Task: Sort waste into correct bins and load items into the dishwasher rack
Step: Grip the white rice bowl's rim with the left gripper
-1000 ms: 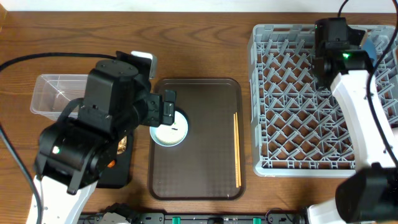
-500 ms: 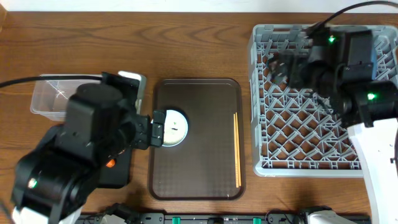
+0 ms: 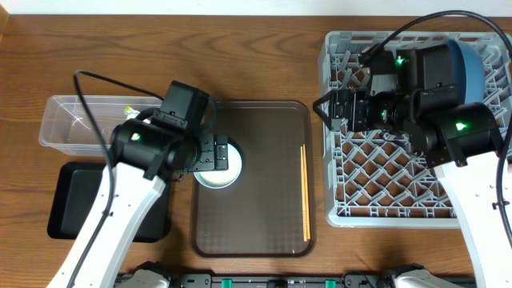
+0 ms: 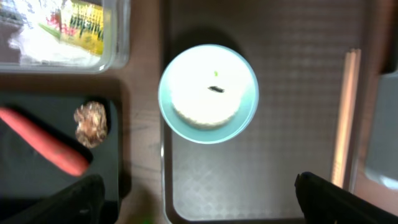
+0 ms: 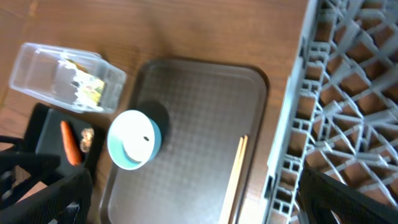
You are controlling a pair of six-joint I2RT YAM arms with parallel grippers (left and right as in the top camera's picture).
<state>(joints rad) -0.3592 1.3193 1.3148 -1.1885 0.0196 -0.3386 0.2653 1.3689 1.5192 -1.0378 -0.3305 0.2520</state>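
A light-blue cup (image 4: 208, 93) with a white inside stands on the left of the brown serving tray (image 3: 264, 216). My left gripper (image 4: 199, 210) hovers open above it, touching nothing. Wooden chopsticks (image 3: 305, 192) lie along the serving tray's right side. The carrot (image 4: 43, 144) and a brown scrap (image 4: 91, 123) lie in the black tray (image 3: 68, 204). Crumpled paper with its wrapper (image 4: 68, 28) sits in the clear tub (image 3: 60, 128). My right gripper (image 3: 326, 106) is open and empty over the left edge of the grey rack (image 3: 384, 184). A blue plate (image 3: 470, 68) stands in the rack's far right corner.
The black tray and the clear tub sit side by side left of the serving tray. My right arm's body covers much of the rack's upper half. Bare wood runs between the serving tray and the rack.
My right arm swung from the rack's far side to its left edge, its jaws widening, leaving the blue plate uncovered in the corner. My left arm changed pose but stayed over the cup.
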